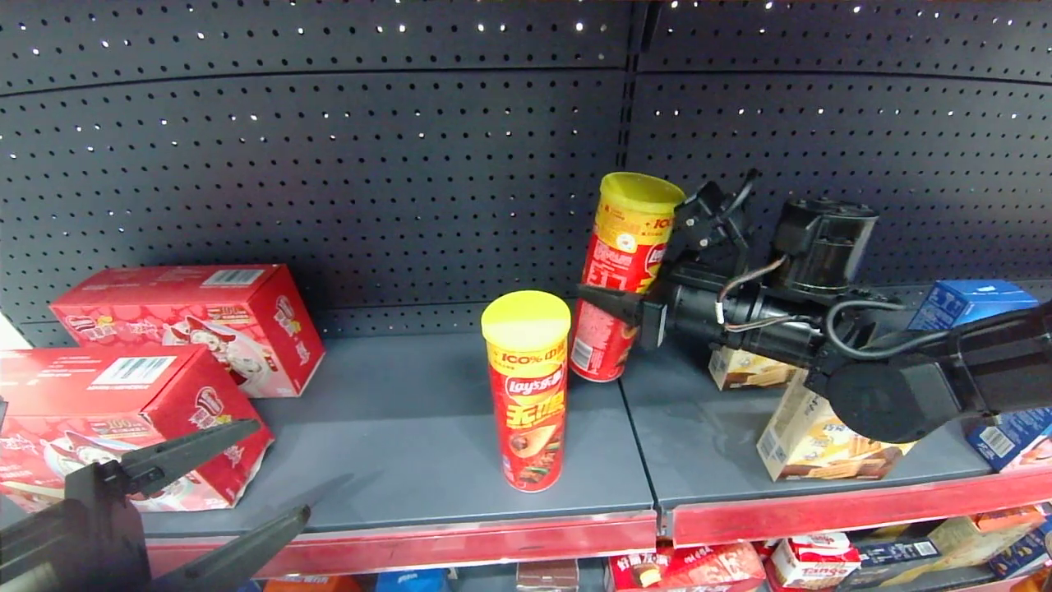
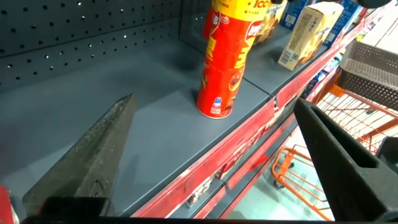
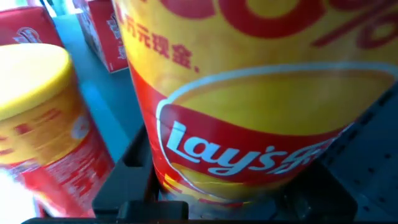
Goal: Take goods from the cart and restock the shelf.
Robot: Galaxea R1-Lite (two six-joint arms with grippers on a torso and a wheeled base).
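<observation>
My right pincer (image 1: 626, 306) shut tight on chip can (image 1: 631, 234); can leans, at back of shelf (image 1: 394, 427); left pincer (image 1: 283, 467) wide open, holds nothing; let go while can leans, it may tip, knock 2nd can (image 1: 526, 386) close by.

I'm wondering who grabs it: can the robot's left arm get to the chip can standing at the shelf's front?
Probably yes. The open left gripper holds nothing, and only bare shelf lies between it and the upright can. The right gripper grips the tilted can.
</observation>
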